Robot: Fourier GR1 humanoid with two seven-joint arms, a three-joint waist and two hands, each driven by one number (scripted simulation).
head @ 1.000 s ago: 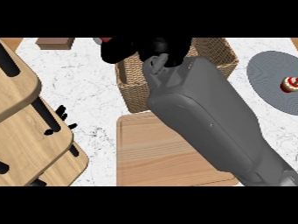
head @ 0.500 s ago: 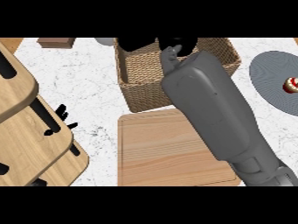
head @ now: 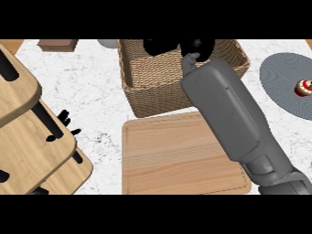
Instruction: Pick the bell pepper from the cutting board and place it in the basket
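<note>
At nine o'clock, the left hand (head: 63,124) shows only dark fingertips past a wooden tiered shelf; its state cannot be told. The cutting board (head: 178,157) lies bare at six. At twelve, the right hand (head: 185,48) hangs over the basket (head: 145,87), fingers spread; the bell pepper is hidden. A plate (head: 290,93) sits at three.

I see the basket (head: 159,96), a square brown wicker one, standing upright on the counter straight under my right hand (head: 199,48), which hangs over its open top and covers much of the inside. The cutting board (head: 178,160), a pale wooden rectangle with a groove round its edge, lies flat just beside the basket's near wall, nearer to me than the hand and partly under the forearm. The bell pepper I can't make out anywhere, and the board's visible top is bare.
</note>
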